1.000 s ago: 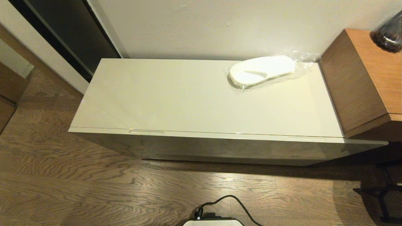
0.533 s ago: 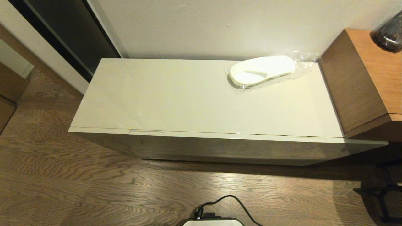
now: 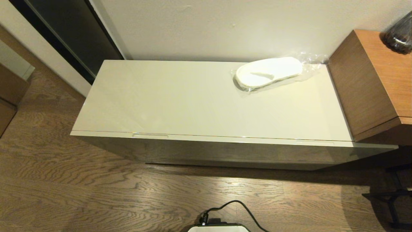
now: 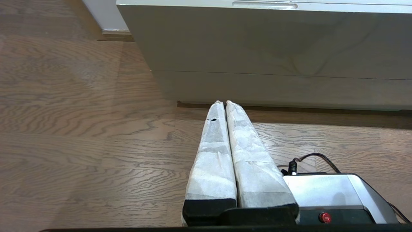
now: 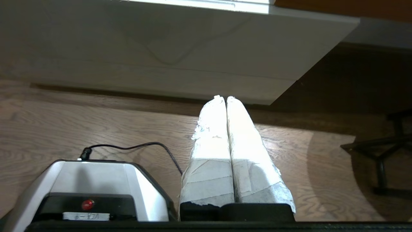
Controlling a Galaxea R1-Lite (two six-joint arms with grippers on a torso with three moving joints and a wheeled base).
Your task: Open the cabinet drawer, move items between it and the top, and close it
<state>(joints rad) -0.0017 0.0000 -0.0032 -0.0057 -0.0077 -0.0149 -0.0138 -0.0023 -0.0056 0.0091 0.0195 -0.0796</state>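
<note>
A wood-grain floor [image 3: 80,193] fills the lower half of the head view, with a pale wall [image 3: 225,29] across the upper part. Between them stands the long cream cabinet, its glossy top [image 3: 193,100] spanning the middle of the frame. Along the top's near edge, the drawer [image 3: 225,151] sits pushed in flush, its two narrow slots visible at lower left and lower right of the panel. A brown wooden side cabinet [image 3: 363,83] stands at the right edge of the frame, touching the cream cabinet's end, with a dark glass vessel [image 3: 399,32] on it in the upper right corner.

A white slipper [image 3: 268,72] in clear plastic lies on the top, toward its upper right, near the wall.

In the wrist views, the left gripper [image 4: 221,102] and right gripper [image 5: 222,96] both hang low over the floor in front of the cabinet, each with its taped fingers pressed together and holding nothing.

A small handwritten label on the robot's base [image 5: 96,190] is too faint to read.
</note>
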